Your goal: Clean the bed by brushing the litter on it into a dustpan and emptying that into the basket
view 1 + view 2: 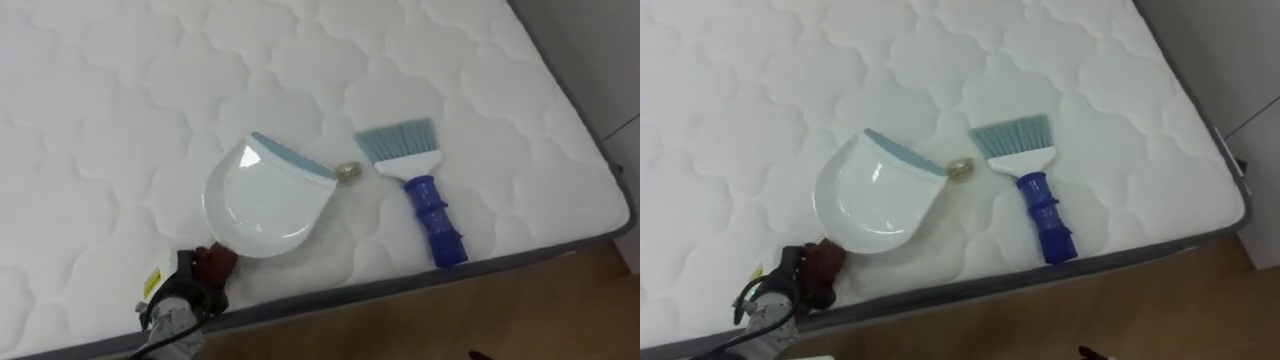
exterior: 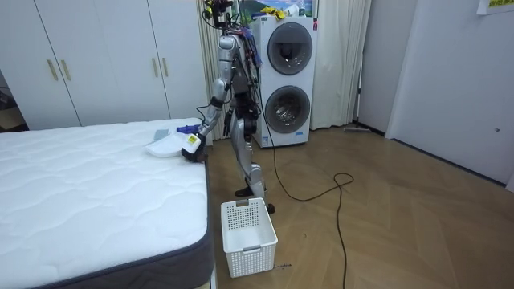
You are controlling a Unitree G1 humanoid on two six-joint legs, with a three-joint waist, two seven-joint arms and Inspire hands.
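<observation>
White quilted padding covers the mattress (image 1: 120, 120), soft and dimpled in a scalloped stitch pattern, with a grey band along its edge. Toward its near right corner lies a dustpan (image 1: 265, 205). It is smooth, glossy white plastic, a rounded shallow scoop with a straight blue-grey lip (image 1: 290, 157) on its far right side. Just off the right end of that lip sits a small crumpled scrap (image 1: 347, 173), pale and yellowish. I cannot tell whether it touches the lip or only nearly does. Right of the scrap lies a hand brush (image 1: 420, 190), untouched, its pale blue bristles fanned toward the far side and its ribbed deep-blue handle pointing at the near edge.

My left hand (image 1: 205, 272) comes in over the near edge and sits at the dustpan's near end. Its dark fingers are curled round the handle there, which they hide. I read this as the opening step: pan gripped, scrap not yet inside. In the room view I stand at the bedside by the corner, with a white slatted basket (image 2: 249, 233) on the wooden floor close by.

Next, I judge, I need either the brush or a careful push of the pan to the right, so the lip slides under the scrap. The padding will give under pressure, so the lip may dig in and the light scrap may skitter away. A low, flat angle seems wise.
</observation>
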